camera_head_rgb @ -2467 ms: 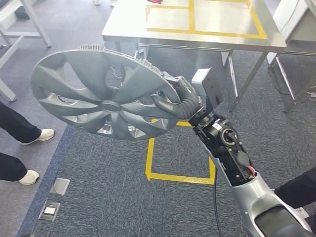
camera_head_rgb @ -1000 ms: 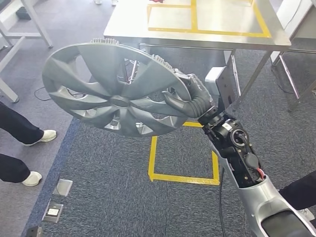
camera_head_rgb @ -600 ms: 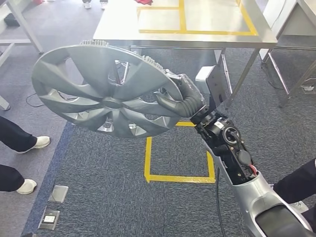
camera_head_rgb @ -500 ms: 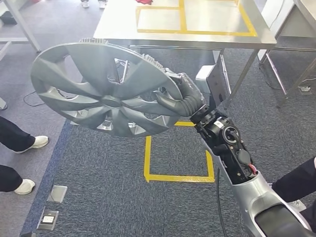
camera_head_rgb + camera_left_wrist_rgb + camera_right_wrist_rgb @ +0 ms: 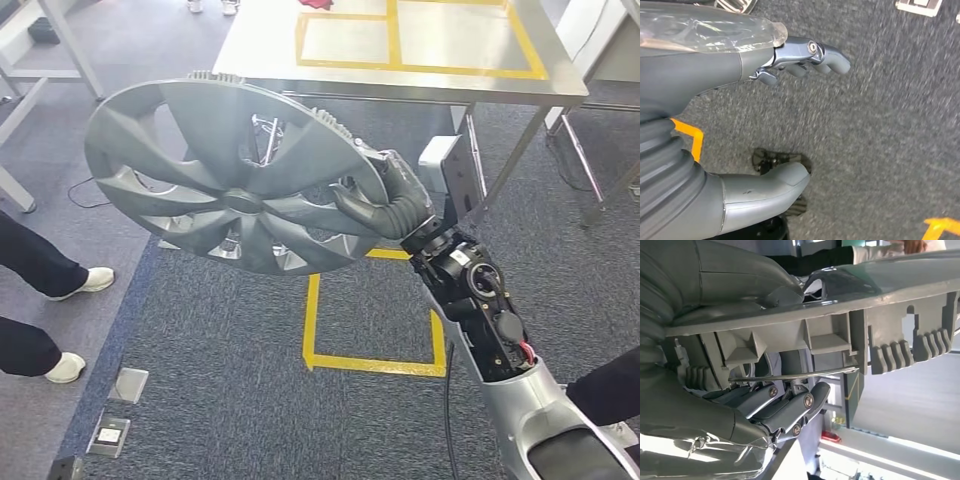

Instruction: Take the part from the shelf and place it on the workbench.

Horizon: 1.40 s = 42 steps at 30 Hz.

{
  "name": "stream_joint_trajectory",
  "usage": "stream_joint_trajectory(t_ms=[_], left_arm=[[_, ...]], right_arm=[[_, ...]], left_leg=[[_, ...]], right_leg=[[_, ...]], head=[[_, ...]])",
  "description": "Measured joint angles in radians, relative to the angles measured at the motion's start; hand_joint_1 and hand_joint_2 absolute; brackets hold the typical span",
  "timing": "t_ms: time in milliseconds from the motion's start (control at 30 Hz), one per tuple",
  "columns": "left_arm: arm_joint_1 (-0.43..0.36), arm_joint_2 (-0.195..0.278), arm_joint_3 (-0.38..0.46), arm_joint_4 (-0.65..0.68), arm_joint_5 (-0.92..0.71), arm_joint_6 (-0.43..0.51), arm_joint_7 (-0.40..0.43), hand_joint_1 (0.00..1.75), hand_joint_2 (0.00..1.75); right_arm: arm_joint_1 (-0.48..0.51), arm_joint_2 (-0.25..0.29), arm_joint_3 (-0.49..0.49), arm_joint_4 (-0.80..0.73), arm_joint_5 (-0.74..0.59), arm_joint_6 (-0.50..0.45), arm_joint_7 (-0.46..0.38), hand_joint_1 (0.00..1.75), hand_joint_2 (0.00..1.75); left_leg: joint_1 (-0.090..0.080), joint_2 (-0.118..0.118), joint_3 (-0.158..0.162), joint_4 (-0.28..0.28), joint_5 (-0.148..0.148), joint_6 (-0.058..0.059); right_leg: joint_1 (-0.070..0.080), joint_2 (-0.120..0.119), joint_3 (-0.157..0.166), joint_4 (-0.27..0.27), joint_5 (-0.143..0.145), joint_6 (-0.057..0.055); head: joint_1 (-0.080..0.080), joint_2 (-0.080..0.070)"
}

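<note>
Right hand (image 5: 381, 200) is gripping the hubcap (image 5: 234, 180) by its rim, disc sticking out leftward, workbench (image 5: 264, 50) edge just ahead. Left hand (image 5: 753, 120) hangs open, holding nothing.

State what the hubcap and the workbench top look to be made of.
Hubcap: probably moulded plastic with a silver-grey satin paint; the right wrist view shows ribbed clips moulded behind its rim. Workbench top: seemingly brushed stainless steel, with a dull sheen, marked with yellow tape.
</note>
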Motion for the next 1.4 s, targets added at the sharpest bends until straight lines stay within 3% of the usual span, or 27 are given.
stream_joint_trajectory(t_ms=[67, 133, 233, 267, 300, 367, 433, 467, 533, 600, 667, 733, 800, 833, 867, 933, 967, 1000, 1067, 1100, 1167, 1200, 1267, 1300, 1333, 1367, 1400], left_arm=[[-0.001, 0.000, 0.000, 0.000, -0.002, 0.000, 0.002, 0.00, 1.75], [-0.003, 0.002, 0.000, 0.000, -0.003, 0.000, 0.003, 0.00, 1.75], [-0.002, 0.004, 0.000, 0.000, -0.004, 0.000, 0.007, 0.00, 1.75], [-0.001, 0.003, 0.000, 0.000, -0.004, 0.000, 0.009, 0.00, 1.75], [0.001, 0.003, 0.000, 0.000, -0.004, 0.000, 0.010, 0.00, 1.75], [0.001, 0.003, 0.000, 0.000, -0.003, 0.000, 0.011, 0.00, 1.75], [0.000, 0.003, 0.000, 0.000, -0.002, 0.002, 0.011, 0.00, 1.75], [-0.001, 0.003, 0.000, 0.000, -0.001, 0.002, 0.011, 0.00, 1.75], [-0.001, 0.003, -0.001, 0.000, -0.001, 0.003, 0.011, 0.00, 1.75], [-0.001, 0.002, -0.001, 0.000, -0.001, 0.004, 0.012, 0.00, 1.75], [0.000, 0.003, -0.001, 0.000, 0.000, 0.005, 0.012, 0.00, 1.75], [0.000, 0.003, -0.001, 0.000, -0.001, 0.006, 0.012, 0.00, 1.75], [0.002, 0.002, -0.001, 0.000, -0.001, 0.006, 0.012, 0.00, 1.75], [0.003, 0.002, -0.001, 0.000, -0.001, 0.006, 0.012, 0.00, 1.75], [0.004, 0.002, -0.001, 0.000, 0.000, 0.006, 0.012, 0.00, 1.75], [0.005, 0.001, -0.003, 0.001, -0.001, 0.006, 0.012, 0.00, 1.75], [0.005, 0.000, -0.005, 0.002, -0.001, 0.006, 0.012, 0.00, 1.75], [0.004, 0.000, -0.008, 0.002, -0.001, 0.006, 0.012, 0.00, 1.75], [0.000, -0.001, -0.013, 0.002, -0.001, 0.006, 0.012, 0.00, 1.75], [-0.002, -0.002, -0.015, 0.002, -0.001, 0.007, 0.012, 0.00, 1.75], [-0.007, -0.004, -0.016, 0.002, -0.001, 0.008, 0.012, 0.00, 1.75], [-0.006, -0.004, -0.016, 0.002, -0.002, 0.008, 0.011, 0.00, 1.75], [0.000, -0.003, -0.016, 0.002, -0.002, 0.009, 0.012, 0.00, 1.75], [0.003, -0.003, -0.017, 0.002, -0.002, 0.009, 0.012, 0.00, 1.75], [0.005, -0.002, -0.017, 0.002, -0.002, 0.009, 0.012, 0.00, 1.75], [0.007, -0.001, -0.017, 0.002, -0.002, 0.009, 0.012, 0.00, 1.75], [0.009, 0.001, -0.017, 0.002, -0.002, 0.009, 0.012, 0.00, 1.75]], right_arm=[[0.001, 0.000, -0.001, 0.000, 0.000, -0.001, 0.000, 1.75, 1.75], [0.002, 0.000, -0.002, 0.000, 0.001, -0.002, 0.000, 1.75, 1.75], [0.003, 0.000, -0.002, 0.000, 0.002, -0.002, -0.003, 1.75, 1.75], [0.005, 0.000, -0.002, 0.000, 0.003, -0.002, -0.004, 1.75, 1.75], [0.007, 0.000, -0.003, 0.001, 0.005, -0.002, -0.005, 1.75, 1.75], [0.009, 0.000, -0.003, 0.002, 0.012, 0.000, -0.005, 1.75, 1.75], [0.007, 0.000, -0.003, 0.003, 0.015, 0.001, -0.007, 1.75, 1.75], [0.005, 0.000, -0.003, 0.003, 0.015, 0.001, -0.009, 1.75, 1.75], [0.002, 0.000, -0.004, 0.002, 0.016, 0.001, -0.011, 1.75, 1.75], [0.002, 0.000, -0.004, 0.002, 0.016, 0.001, -0.011, 1.75, 1.75], [0.002, 0.000, -0.004, 0.002, 0.016, 0.000, -0.011, 1.75, 1.75], [0.003, 0.000, -0.004, 0.002, 0.016, 0.000, -0.011, 1.75, 1.75], [0.008, 0.000, -0.004, 0.003, 0.016, 0.000, -0.011, 1.75, 1.75], [0.010, 0.000, -0.004, 0.003, 0.016, 0.000, -0.010, 1.75, 1.75], [0.012, 0.000, -0.004, 0.004, 0.016, 0.000, -0.010, 1.75, 1.75], [0.013, 0.000, -0.005, 0.007, 0.016, 0.000, -0.010, 1.75, 1.75], [0.014, 0.000, -0.005, 0.008, 0.016, -0.001, -0.010, 1.75, 1.75], [0.013, 0.000, -0.005, 0.008, 0.015, -0.001, -0.010, 1.75, 1.75], [0.008, 0.000, -0.005, 0.005, 0.015, 0.000, -0.010, 1.75, 1.75], [0.004, 0.000, -0.005, 0.002, 0.015, 0.001, -0.010, 1.75, 1.75], [-0.001, 0.000, -0.006, 0.000, 0.015, 0.001, -0.011, 1.75, 1.75], [-0.001, 0.000, -0.005, 0.000, 0.014, 0.000, -0.012, 1.75, 1.75], [0.000, 0.000, -0.005, 0.001, 0.014, 0.000, -0.012, 1.75, 1.75], [0.002, 0.000, -0.005, 0.002, 0.015, 0.000, -0.011, 1.75, 1.75], [0.003, 0.000, -0.005, 0.002, 0.015, 0.000, -0.010, 1.75, 1.75], [0.004, 0.000, -0.005, 0.003, 0.015, 0.000, -0.010, 1.75, 1.75], [0.006, 0.000, -0.004, 0.004, 0.015, 0.000, -0.010, 1.75, 1.75]], left_leg=[[0.000, 0.002, 0.002, 0.002, -0.003, -0.011], [0.001, 0.001, -0.021, 0.056, -0.031, -0.020], [0.007, -0.001, -0.141, 0.262, -0.101, -0.031], [0.009, -0.001, -0.172, 0.303, -0.103, -0.034], [0.011, -0.001, -0.183, 0.302, -0.083, -0.035], [0.016, 0.000, -0.143, 0.186, 0.002, -0.036], [0.014, -0.001, -0.082, 0.053, 0.053, -0.032], [0.013, -0.002, -0.064, 0.018, 0.056, -0.028], [0.011, -0.004, -0.050, 0.001, 0.036, -0.012], [0.012, -0.006, -0.030, -0.005, 0.023, 0.002], [0.011, -0.007, -0.005, -0.008, 0.006, 0.012], [0.008, -0.008, 0.023, -0.008, -0.018, 0.017], [0.005, -0.010, 0.062, -0.008, -0.047, 0.018], [0.004, -0.012, 0.084, -0.009, -0.063, 0.018], [0.002, -0.012, 0.106, -0.009, -0.080, 0.018], [0.000, -0.013, 0.145, -0.009, -0.113, 0.014], [0.001, -0.013, 0.158, -0.014, -0.127, 0.010], [0.002, -0.013, 0.171, -0.017, -0.137, 0.004], [0.005, -0.012, 0.178, -0.003, -0.131, -0.009], [0.007, -0.012, 0.159, 0.040, -0.109, -0.014], [0.008, -0.012, 0.063, 0.184, -0.071, -0.023], [0.008, -0.012, 0.002, 0.255, -0.075, -0.028], [0.009, -0.012, -0.099, 0.319, -0.153, -0.035], [0.009, -0.011, -0.132, 0.311, -0.199, -0.037], [0.009, -0.011, -0.155, 0.279, -0.224, -0.036], [0.009, -0.011, -0.167, 0.226, -0.210, -0.035], [0.009, -0.010, -0.170, 0.158, -0.140, -0.033]], right_leg=[[-0.004, 0.004, 0.009, -0.013, 0.001, -0.006], [-0.011, 0.005, 0.023, -0.023, 0.003, -0.014], [-0.012, 0.006, 0.033, -0.026, -0.005, -0.021], [-0.012, 0.007, 0.037, -0.026, -0.010, -0.021], [-0.012, 0.009, 0.042, -0.026, -0.016, -0.020], [-0.013, 0.012, 0.060, -0.026, -0.032, -0.015], [-0.011, 0.014, 0.074, -0.025, -0.051, -0.004], [-0.010, 0.015, 0.079, -0.028, -0.058, 0.001], [-0.008, 0.016, 0.088, -0.028, -0.062, 0.012], [-0.009, 0.014, 0.075, 0.014, -0.060, 0.020], [-0.010, 0.010, 0.010, 0.131, -0.070, 0.022], [-0.009, 0.009, -0.083, 0.264, -0.114, 0.022], [-0.009, 0.009, -0.146, 0.307, -0.158, 0.021], [-0.009, 0.009, -0.156, 0.282, -0.155, 0.019], [-0.008, 0.009, -0.157, 0.230, -0.122, 0.014], [-0.002, 0.007, -0.154, 0.098, 0.020, 0.003], [0.004, 0.007, -0.146, 0.051, 0.078, -0.002], [0.009, 0.008, -0.139, 0.023, 0.111, -0.006], [0.012, 0.011, -0.108, 0.009, 0.098, -0.015], [0.010, 0.011, -0.091, 0.001, 0.089, -0.021], [0.004, 0.012, -0.050, -0.016, 0.069, -0.028], [0.003, 0.012, -0.029, -0.023, 0.055, -0.029], [-0.003, 0.015, 0.016, -0.030, 0.021, -0.029], [-0.005, 0.017, 0.041, -0.031, 0.001, -0.027], [-0.008, 0.019, 0.068, -0.031, -0.020, -0.025], [-0.010, 0.020, 0.095, -0.032, -0.042, -0.023], [-0.011, 0.020, 0.114, -0.033, -0.064, -0.019]], head=[[-0.003, 0.000], [-0.009, 0.000], [-0.029, 0.000], [-0.034, 0.000], [-0.038, 0.000], [-0.043, 0.000], [-0.050, 0.000], [-0.052, 0.000], [-0.053, 0.000], [-0.047, 0.000], [-0.038, 0.000], [-0.029, 0.000], [-0.025, 0.000], [-0.023, 0.000], [-0.019, 0.000], [-0.014, 0.000], [-0.015, 0.000], [-0.018, 0.000], [-0.020, 0.000], [-0.019, 0.000], [-0.021, 0.000], [-0.025, 0.000], [-0.031, 0.000], [-0.034, 0.000], [-0.037, 0.000], [-0.041, 0.000], [-0.046, 0.000]])
